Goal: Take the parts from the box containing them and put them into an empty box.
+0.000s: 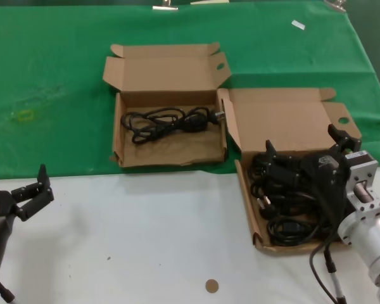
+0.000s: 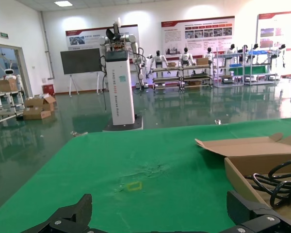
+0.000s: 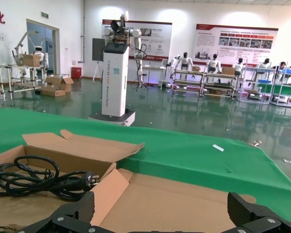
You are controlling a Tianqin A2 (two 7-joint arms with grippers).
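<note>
Cords [image 1: 285,202] heaped in the near box [image 1: 248,209] on the counter look light, floppy and tangle-prone, so from the head view the right pincer [image 1: 304,152], spread wide and empty above them, should pinch a bundle's bunched middle; the left pincer [image 1: 33,190] waits open. Left wrist view shows the far box [image 2: 242,177] edge and cable loops. Right wrist view shows one cord [image 3: 34,180] lying in that far box, its plug stiff.

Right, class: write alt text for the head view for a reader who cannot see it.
The right tool, open, hovers over a cardboard box piled with black power cords. Beside it on the green cloth, a second open box holds one coiled cord. The left tool waits, open, over the white table.
</note>
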